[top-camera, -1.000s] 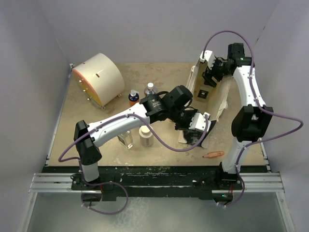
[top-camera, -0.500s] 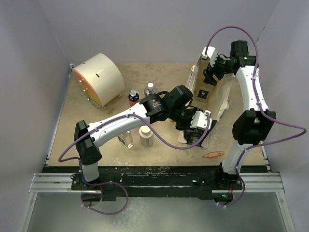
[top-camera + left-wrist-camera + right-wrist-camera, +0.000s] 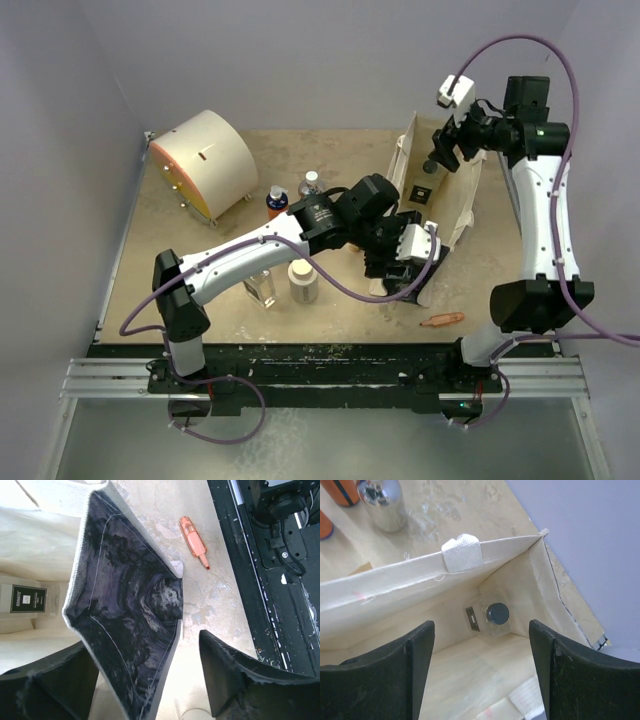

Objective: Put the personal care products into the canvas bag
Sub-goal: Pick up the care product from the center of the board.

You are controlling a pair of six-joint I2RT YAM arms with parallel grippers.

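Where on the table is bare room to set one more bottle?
Bare table lies at the back between the drum and the canvas bag, and in front between the cream bottle and the orange stick. Crowded: the bottles by the left arm.

1. Top external: high at the near edge, looking down over the whole bench (image 3: 330, 150).
2. Left wrist: close, facing down on the canvas bag (image 3: 125, 610) — its dark panel.
3. Right wrist: close above the bag's mouth, looking in — all three share the bag.

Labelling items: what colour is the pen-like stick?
The stick is orange; left wrist view shows it best.
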